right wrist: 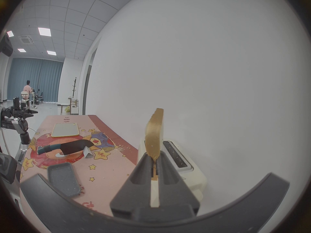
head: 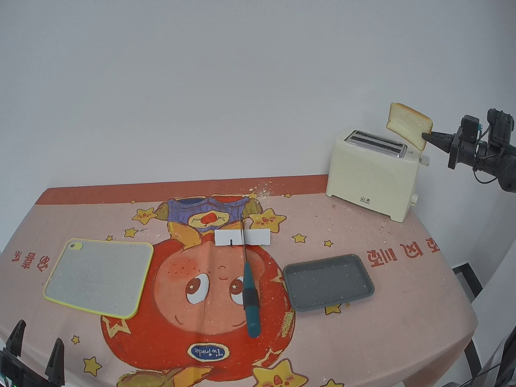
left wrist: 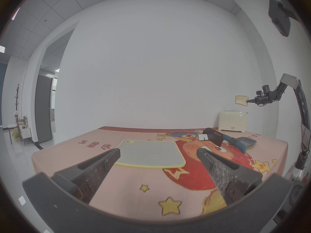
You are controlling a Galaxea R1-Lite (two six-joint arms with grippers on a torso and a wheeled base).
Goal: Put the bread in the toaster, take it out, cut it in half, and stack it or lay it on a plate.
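My right end effector pinches the bread slice by one corner above the toaster. I judge it could pivot, tear loose and drop. My left end effector hangs open.

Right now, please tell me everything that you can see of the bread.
The bread is one whole, uncut slice, roughly square, with a pale cream face and a tan crust. It looks soft. It hangs tilted in the air, above the right end of the toaster and apart from it. Only the right hand touches it, shut on its right edge near the lower corner, and the rest of the slice sticks out to the left free. I cannot tell whether it is toasted.
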